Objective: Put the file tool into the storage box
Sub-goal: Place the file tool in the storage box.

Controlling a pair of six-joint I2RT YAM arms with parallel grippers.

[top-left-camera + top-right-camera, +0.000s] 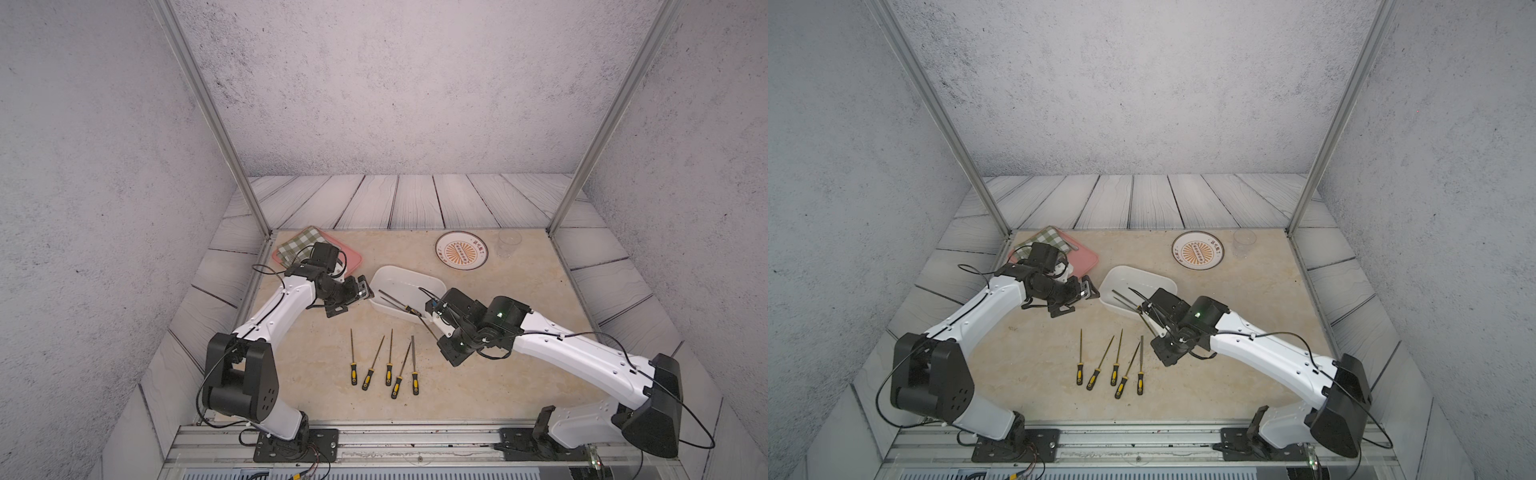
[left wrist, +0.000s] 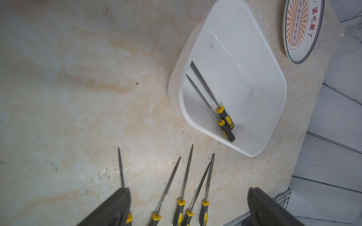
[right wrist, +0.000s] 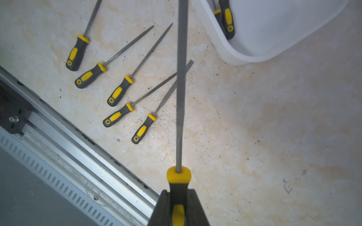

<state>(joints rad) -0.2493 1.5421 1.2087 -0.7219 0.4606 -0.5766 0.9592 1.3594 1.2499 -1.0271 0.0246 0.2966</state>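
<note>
The white storage box (image 1: 415, 273) (image 1: 1144, 277) (image 2: 235, 58) (image 3: 274, 29) stands mid-table with two yellow-and-black-handled files (image 2: 207, 94) lying in it. My right gripper (image 1: 440, 336) (image 1: 1163, 336) (image 3: 178, 197) is shut on the handle of another file tool (image 3: 181, 88). It hangs above the table by the box's near corner, shaft slanting toward the box; its tip is out of the right wrist view. Several more files (image 1: 384, 361) (image 1: 1113, 365) lie in a row on the table. My left gripper (image 1: 363, 291) (image 1: 1089, 289) (image 2: 188, 205) hovers open and empty just left of the box.
A pink tray (image 1: 351, 259) with a checked cloth (image 1: 299, 243) sits at the back left, partly behind the left arm. An orange-patterned plate (image 1: 461, 250) and a clear glass (image 1: 509, 241) stand at the back right. A metal rail (image 1: 395, 436) runs along the front edge.
</note>
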